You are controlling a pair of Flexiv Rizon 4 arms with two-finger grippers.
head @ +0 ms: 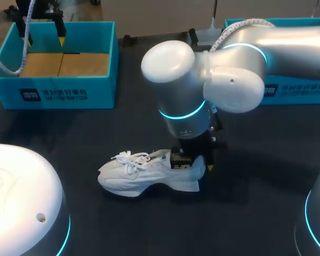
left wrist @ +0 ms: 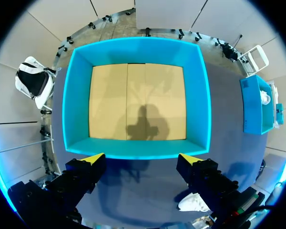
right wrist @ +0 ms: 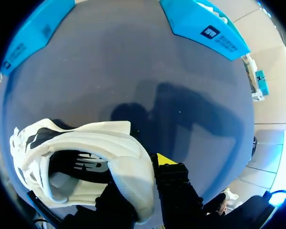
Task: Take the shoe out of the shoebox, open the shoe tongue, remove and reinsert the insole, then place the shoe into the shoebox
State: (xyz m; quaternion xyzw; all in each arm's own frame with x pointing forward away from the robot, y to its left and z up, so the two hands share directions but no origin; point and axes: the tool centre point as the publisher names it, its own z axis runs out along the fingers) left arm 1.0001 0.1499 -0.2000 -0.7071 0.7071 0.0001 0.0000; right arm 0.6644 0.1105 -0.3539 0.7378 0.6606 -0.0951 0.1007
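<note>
Shoe out of the shoebox, heel held; the tongue comes next.
Head view: the white shoe (head: 149, 173) lies on its sole on the dark table (head: 256, 160), well apart from the teal shoebox (head: 104, 58), laces tied. My right gripper (head: 200, 162) is at its heel and my left gripper (head: 42, 37) hangs over the shoebox. Left wrist view: my left gripper (left wrist: 142, 160) is spread wide and holds nothing, just above the near wall of the shoebox (left wrist: 76, 105). Right wrist view: my right gripper (right wrist: 145, 179) pinches the heel wall of the shoe (right wrist: 109, 143); the insole seems to be inside. I judge that my left arm must leave the shoebox and pull the tongue open.
</note>
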